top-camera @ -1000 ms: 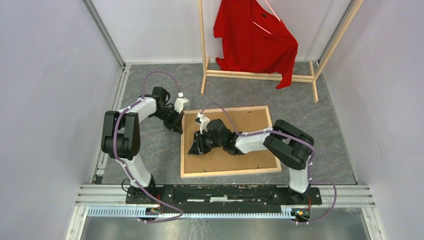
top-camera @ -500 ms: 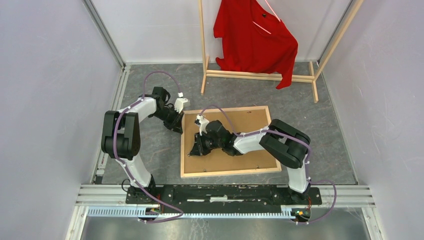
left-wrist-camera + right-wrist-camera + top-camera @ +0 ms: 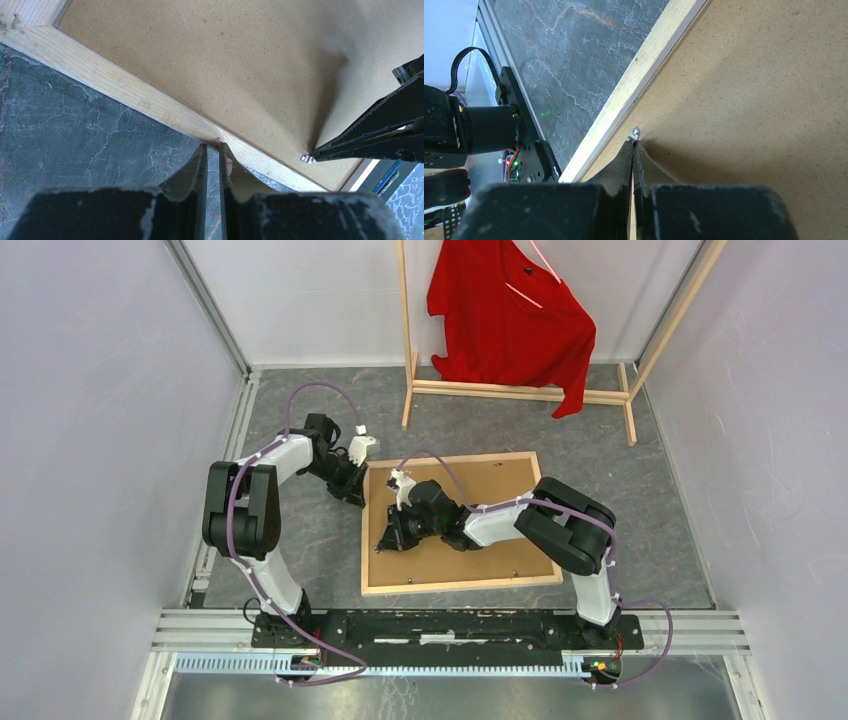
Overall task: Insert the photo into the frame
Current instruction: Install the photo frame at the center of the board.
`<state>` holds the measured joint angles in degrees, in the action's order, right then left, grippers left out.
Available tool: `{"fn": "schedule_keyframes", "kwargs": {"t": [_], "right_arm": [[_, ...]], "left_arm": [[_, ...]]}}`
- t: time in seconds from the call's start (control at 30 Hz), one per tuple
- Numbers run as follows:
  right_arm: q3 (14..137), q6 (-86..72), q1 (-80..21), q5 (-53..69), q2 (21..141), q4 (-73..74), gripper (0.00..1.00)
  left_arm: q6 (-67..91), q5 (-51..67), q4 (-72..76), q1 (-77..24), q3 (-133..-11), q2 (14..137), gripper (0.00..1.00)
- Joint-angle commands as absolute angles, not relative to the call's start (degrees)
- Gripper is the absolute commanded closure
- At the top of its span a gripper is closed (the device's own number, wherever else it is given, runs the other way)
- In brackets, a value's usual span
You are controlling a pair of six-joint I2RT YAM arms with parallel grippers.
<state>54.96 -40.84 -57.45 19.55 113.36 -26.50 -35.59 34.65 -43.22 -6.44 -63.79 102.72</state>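
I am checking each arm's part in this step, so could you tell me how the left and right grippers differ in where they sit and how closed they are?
The left gripper sits at the frame's left wooden rail, its fingers a slit apart. The right gripper reaches over the brown backing board, fully shut, tips at a small metal tab beside that rail. Both point down at the frame's back near its left side.

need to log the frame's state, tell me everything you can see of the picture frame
The large rectangular light-wood picture frame lies flat, back side up, on the grey marbled tabletop, filled by a plain brown fibreboard backing panel. No photo or pane shows. A small silver metal tab sits by its left rail. The right pincer, shut, meets that tab; the left pincer, nearly closed, touches the rail's outer edge.
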Motion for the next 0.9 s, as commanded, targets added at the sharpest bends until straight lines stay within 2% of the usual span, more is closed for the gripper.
{"fn": "schedule_keyframes", "kwargs": {"t": [0.0, 0.87], "right_arm": [[56.5, -41.4, -58.1, 20.1, 114.6, -27.9, 0.97], [56.1, -44.4, -58.4, 20.5, 116.1, -30.4, 0.99]], "left_arm": [[-36.0, 32.6, -41.4, -7.3, -62.1, 104.5, 0.88], [-36.7, 32.9, -41.4, -7.3, -61.6, 104.6, 0.9]]}}
